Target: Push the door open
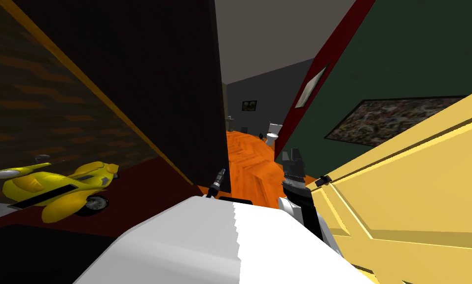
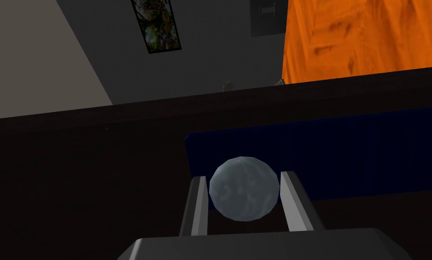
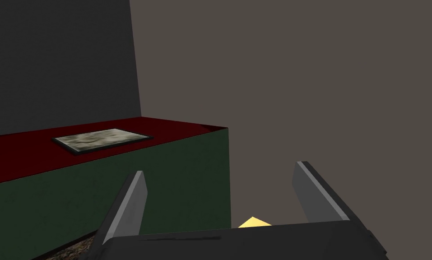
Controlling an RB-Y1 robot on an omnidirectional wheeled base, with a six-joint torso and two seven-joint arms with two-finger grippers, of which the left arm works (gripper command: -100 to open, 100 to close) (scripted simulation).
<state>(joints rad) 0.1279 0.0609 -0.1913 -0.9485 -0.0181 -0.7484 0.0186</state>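
Note:
A tall dark door (image 1: 146, 88) stands ajar on the left side of a doorway. Its round grey knob (image 2: 244, 198) sits on a dark blue plate (image 2: 355, 153) on the door's dark face (image 2: 75, 180). My left gripper (image 2: 244, 176) is shut on the knob, one finger against each side. In the head view the left gripper (image 1: 219, 181) is at the door's near edge, low down. My right gripper (image 1: 291, 159) is raised in the doorway gap, and its wrist view shows the gripper (image 3: 220, 169) open with nothing between the fingers.
A yellow panelled door (image 1: 417, 197) with a small dark handle (image 1: 322, 180) lies close on my right. Beyond the gap an orange wood floor (image 1: 249, 158) leads to a toilet (image 1: 274, 131). A yellow scooter (image 1: 62, 190) stands at the left. The green wall (image 1: 407, 59) carries a picture.

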